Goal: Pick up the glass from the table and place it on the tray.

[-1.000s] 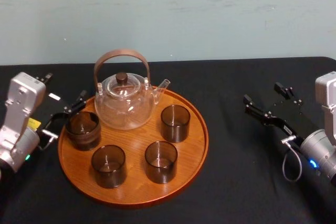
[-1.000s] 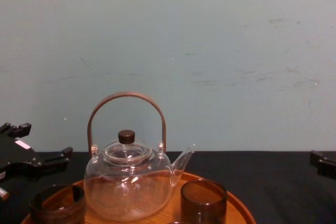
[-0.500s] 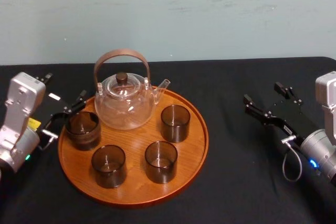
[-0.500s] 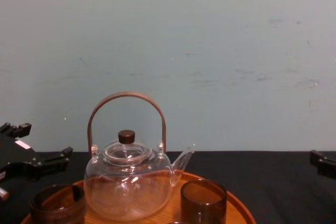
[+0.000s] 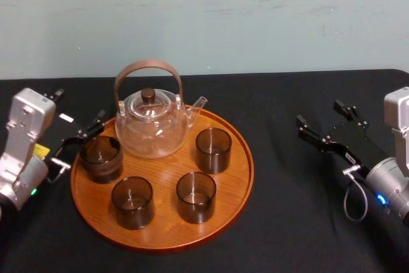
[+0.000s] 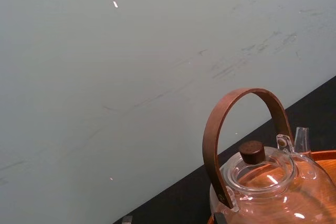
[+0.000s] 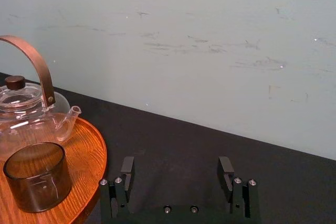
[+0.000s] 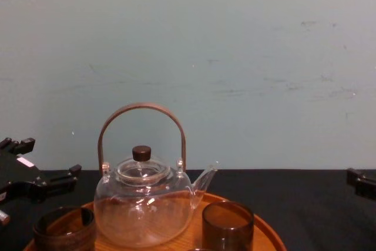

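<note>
Three dark smoky glass tumblers stand upright on the round wooden tray (image 5: 167,169): one glass (image 5: 213,149) at the right behind, one (image 5: 196,196) in front of it, one (image 5: 132,202) at the front left. The right rear glass (image 7: 37,176) also shows in the right wrist view and in the chest view (image 8: 227,225). My left gripper (image 5: 78,107) hovers open and empty at the tray's left rim, behind a squat brown cup (image 5: 101,158). My right gripper (image 5: 319,112) is open and empty over the black table (image 5: 287,222), well right of the tray.
A clear glass teapot (image 5: 152,126) with an arched brown handle stands at the back of the tray. The squat thick-rimmed cup sits on the tray's left side. Bare black tabletop lies between the tray and my right gripper. A pale wall is behind the table.
</note>
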`<state>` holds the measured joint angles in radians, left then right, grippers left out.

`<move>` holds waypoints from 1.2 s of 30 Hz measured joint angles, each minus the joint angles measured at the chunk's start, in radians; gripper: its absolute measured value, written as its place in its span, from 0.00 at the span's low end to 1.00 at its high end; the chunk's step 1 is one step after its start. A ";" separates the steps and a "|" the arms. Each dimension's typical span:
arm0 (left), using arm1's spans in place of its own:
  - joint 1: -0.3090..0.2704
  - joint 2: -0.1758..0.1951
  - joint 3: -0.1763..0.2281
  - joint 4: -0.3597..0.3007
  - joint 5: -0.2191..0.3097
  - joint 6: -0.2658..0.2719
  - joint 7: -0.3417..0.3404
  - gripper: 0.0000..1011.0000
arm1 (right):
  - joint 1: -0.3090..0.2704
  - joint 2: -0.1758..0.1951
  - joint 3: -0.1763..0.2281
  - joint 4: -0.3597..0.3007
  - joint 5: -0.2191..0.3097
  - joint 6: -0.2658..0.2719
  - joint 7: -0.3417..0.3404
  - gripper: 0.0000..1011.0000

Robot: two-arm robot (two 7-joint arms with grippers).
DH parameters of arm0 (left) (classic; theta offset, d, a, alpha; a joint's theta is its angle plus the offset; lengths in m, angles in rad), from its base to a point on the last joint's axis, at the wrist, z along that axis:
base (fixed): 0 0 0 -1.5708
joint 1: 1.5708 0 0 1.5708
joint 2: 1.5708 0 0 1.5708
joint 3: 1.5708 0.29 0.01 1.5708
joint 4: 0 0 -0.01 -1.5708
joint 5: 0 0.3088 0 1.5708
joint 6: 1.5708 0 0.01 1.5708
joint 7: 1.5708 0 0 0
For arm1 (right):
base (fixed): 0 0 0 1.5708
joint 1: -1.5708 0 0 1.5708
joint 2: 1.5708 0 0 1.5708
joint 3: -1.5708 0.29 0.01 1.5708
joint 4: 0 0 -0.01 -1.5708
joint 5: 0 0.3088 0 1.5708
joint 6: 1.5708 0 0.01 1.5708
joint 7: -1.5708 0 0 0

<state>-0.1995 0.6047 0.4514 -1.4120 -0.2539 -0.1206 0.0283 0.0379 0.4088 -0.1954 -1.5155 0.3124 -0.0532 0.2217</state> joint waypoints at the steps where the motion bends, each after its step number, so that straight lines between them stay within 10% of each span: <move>1: 0.000 0.000 0.000 0.000 0.000 0.000 0.000 0.99 | 0.000 0.000 0.000 0.000 0.000 0.000 0.000 0.99; 36: 0.000 0.000 0.000 0.000 0.000 0.000 0.000 0.99 | 0.000 0.000 0.000 0.000 0.000 0.000 0.000 0.99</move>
<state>-0.1995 0.6047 0.4514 -1.4120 -0.2539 -0.1206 0.0283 0.0379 0.4087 -0.1954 -1.5154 0.3123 -0.0531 0.2216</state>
